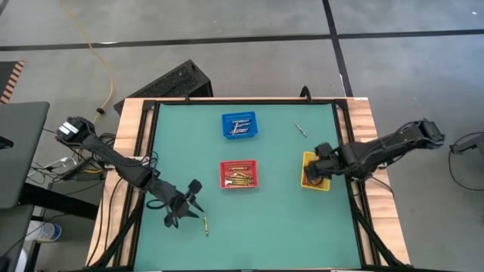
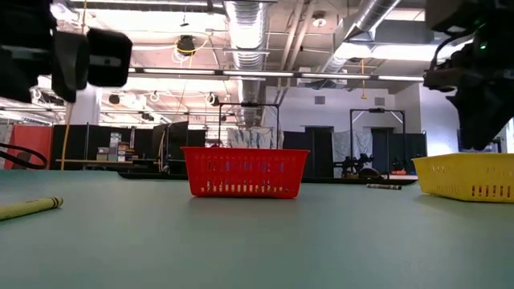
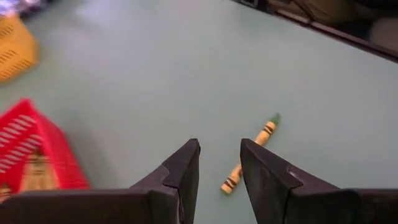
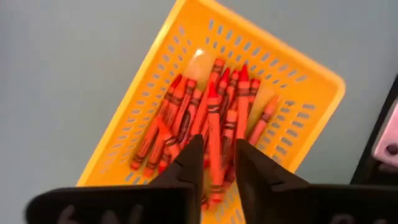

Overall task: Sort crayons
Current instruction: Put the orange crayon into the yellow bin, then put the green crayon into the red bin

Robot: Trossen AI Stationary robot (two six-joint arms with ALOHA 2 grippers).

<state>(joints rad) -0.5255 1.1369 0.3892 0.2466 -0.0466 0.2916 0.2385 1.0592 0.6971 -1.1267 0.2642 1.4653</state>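
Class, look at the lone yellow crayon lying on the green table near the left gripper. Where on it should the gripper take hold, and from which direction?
Grip the yellow crayon around its middle, coming straight down from above. It lies flat and alone on the table, so its long sides and both ends are free. The left gripper hangs just short of it, fingers open; turn them across the crayon's length.

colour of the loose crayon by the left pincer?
Yellow crayon with black bands, greenish tip; clearest in the left wrist view.

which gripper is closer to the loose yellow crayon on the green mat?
Left. The left gripper hovers beside the yellow crayon; the right gripper is across the table, over the yellow mesh basket.
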